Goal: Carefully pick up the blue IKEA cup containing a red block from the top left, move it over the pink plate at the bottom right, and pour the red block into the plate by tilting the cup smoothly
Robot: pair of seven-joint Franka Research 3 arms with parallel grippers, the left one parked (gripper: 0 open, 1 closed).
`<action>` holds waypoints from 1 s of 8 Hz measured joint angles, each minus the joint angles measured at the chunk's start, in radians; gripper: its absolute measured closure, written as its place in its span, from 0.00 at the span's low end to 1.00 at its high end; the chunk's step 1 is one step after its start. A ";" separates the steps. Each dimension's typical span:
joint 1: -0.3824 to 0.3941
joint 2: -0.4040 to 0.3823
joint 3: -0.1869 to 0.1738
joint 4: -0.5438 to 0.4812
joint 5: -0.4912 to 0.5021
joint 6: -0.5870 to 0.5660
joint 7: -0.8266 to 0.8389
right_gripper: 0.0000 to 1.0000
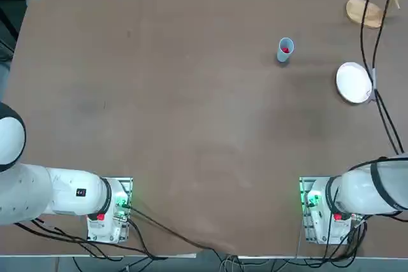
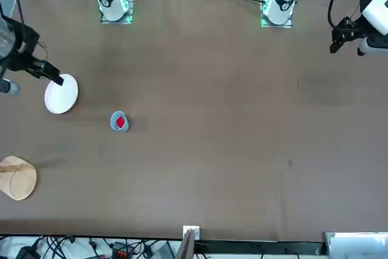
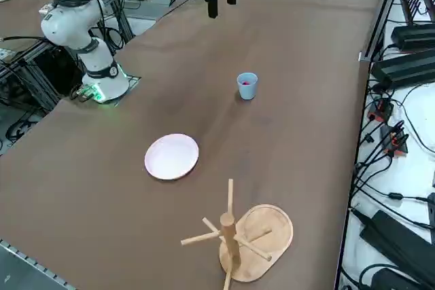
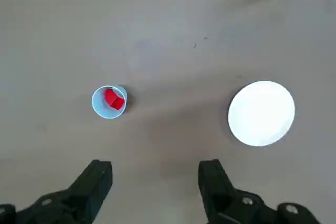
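Note:
The blue IKEA cup (image 1: 285,49) (image 2: 119,121) (image 3: 247,86) (image 4: 108,101) stands upright on the brown table. Inside it lies the red block (image 1: 286,48) (image 2: 120,122) (image 4: 114,99). The pink plate (image 1: 353,83) (image 2: 61,94) (image 3: 172,157) (image 4: 261,113) looks almost white and lies flat near the table's right edge, apart from the cup, with nothing on it. My right gripper (image 4: 156,165) hangs high above the table, open and holding nothing. In the wrist view the cup and plate both lie beyond its fingertips, the cup off one finger and the plate off the other.
A tan wooden peg stand (image 1: 364,12) (image 2: 17,177) (image 3: 255,232) on a round base stands at the far right corner, past the plate. Black cables (image 1: 382,106) run along the right edge beside the plate. Power strips and wires line the table's far edge.

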 joint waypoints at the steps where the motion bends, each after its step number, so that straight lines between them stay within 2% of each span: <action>1: 0.006 0.016 0.004 -0.007 0.000 0.017 0.011 0.00; 3: 0.054 0.041 0.010 -0.012 0.000 0.073 0.107 0.00; 5: 0.101 0.101 0.014 -0.021 0.001 0.168 0.157 0.00; 8: 0.114 0.190 0.014 -0.023 0.005 0.270 0.170 0.00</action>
